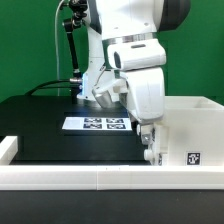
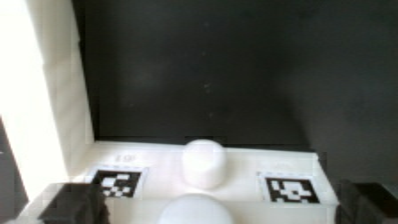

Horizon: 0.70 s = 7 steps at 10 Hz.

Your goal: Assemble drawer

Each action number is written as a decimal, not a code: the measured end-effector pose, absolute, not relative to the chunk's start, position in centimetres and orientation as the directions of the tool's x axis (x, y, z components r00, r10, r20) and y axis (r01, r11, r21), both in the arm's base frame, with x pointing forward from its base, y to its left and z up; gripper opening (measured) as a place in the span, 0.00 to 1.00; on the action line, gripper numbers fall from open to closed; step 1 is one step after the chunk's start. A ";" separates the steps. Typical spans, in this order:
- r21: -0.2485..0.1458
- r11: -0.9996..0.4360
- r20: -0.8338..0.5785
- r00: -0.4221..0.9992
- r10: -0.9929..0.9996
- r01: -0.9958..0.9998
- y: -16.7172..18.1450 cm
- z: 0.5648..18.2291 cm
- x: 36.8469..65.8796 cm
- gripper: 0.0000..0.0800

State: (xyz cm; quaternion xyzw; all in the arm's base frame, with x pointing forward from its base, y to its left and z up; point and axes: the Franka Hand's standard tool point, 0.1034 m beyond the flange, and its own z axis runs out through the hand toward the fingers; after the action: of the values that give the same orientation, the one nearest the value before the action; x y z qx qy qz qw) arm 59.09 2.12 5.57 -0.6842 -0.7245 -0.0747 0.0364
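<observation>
Down at the near edge of the black counter (image 1: 45, 125), the end effector (image 1: 150, 146) hangs low, just beside the white case (image 1: 190, 130) of the drawer on the exterior view's right. The case stands on the counter with a black-and-white tag (image 1: 194, 157) on its front face. Whether the fingers are spread or closed cannot be told from the exterior view, since the arm's bulky white wrist (image 1: 140, 85) covers most of them.

Beyond the end effector, farther back on the counter, lies the marker board (image 1: 98, 124), flat and apart from the case. A low white rail (image 1: 70, 177) runs along the front edge of the counter, between the camera and the case, and leaves the foot of the end effector in view above it.

From the wrist view, a white box (image 2: 205, 160) with two tags (image 2: 118, 184) and a rounded knob (image 2: 203, 161) sits directly under the camera, between the dark fingertips (image 2: 71, 204) at either side, which appear spread wide around it. A white wall (image 2: 39, 90) runs alongside.
</observation>
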 end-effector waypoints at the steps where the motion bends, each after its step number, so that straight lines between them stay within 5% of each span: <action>1: 0.058 0.046 0.156 -0.054 0.986 0.997 2.2 5.6 59.1 0.81; 7: 0.054 0.028 0.157 -0.036 0.987 0.998 2.9 5.5 59.0 0.81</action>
State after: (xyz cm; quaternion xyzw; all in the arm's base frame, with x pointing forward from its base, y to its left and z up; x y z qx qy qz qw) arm 59.01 2.90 5.53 -0.6932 -0.7159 -0.0743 0.0376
